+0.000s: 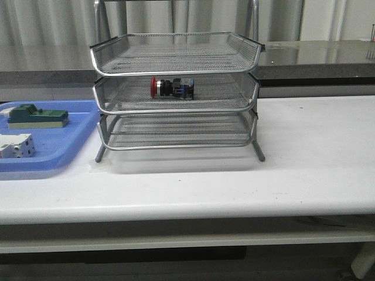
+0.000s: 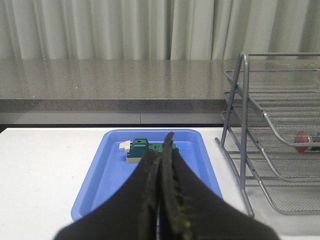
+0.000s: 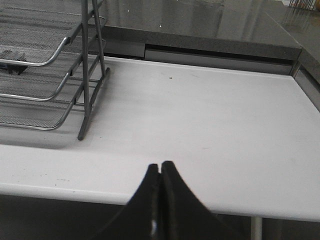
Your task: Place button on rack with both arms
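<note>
The button (image 1: 170, 88), with a red head and a blue-and-black body, lies on its side in the middle tier of the silver wire-mesh rack (image 1: 176, 120). Its red head shows in the left wrist view (image 2: 301, 141), in the rack (image 2: 240, 150). The rack's corner shows in the right wrist view (image 3: 85, 75). Neither arm shows in the front view. My left gripper (image 2: 162, 150) is shut and empty, above the blue tray. My right gripper (image 3: 160, 167) is shut and empty, over the table's front edge, right of the rack.
A flat blue tray (image 1: 70, 146) lies left of the rack; it also shows in the left wrist view (image 2: 107, 175). It holds a green flat block (image 1: 35, 116) and a white boxy breaker (image 1: 16, 146). A grey counter (image 1: 316, 58) runs behind the white table (image 1: 304, 164).
</note>
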You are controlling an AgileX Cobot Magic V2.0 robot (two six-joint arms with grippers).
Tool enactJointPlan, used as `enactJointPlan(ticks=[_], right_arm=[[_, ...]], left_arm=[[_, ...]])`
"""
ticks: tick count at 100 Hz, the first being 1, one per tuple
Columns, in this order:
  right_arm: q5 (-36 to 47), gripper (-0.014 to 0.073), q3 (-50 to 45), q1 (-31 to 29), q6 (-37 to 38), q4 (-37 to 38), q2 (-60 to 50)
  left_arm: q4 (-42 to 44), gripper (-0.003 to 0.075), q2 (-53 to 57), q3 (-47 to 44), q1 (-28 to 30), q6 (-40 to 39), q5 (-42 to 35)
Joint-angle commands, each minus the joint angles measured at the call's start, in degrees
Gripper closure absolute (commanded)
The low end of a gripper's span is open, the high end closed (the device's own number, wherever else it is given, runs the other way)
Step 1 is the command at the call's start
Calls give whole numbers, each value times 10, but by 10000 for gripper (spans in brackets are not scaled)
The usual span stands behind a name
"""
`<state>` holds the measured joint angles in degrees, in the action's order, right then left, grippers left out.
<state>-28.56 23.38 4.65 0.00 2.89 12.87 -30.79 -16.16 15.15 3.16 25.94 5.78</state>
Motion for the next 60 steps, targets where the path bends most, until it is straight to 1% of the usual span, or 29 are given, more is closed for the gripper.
enactJointPlan(ticks=[1,23,34,48,60], right_arm=[[48,659,14,-3,0,8,5],[50,659,12,-3,0,8,5],[63,659,-5,-3,0,8,5],[103,659,-48,-3,0,10,-11],[150,659,-95,-3,0,10,-53]], left_arm=[[-7,741,-4,16,-2,-6,-36],[-7,741,-4,16,-2,-6,-36],[-7,741,-4,16,-2,-6,-36],[-7,741,-4,16,-2,-6,-36],[-7,741,-4,16,-2,-6,-36]])
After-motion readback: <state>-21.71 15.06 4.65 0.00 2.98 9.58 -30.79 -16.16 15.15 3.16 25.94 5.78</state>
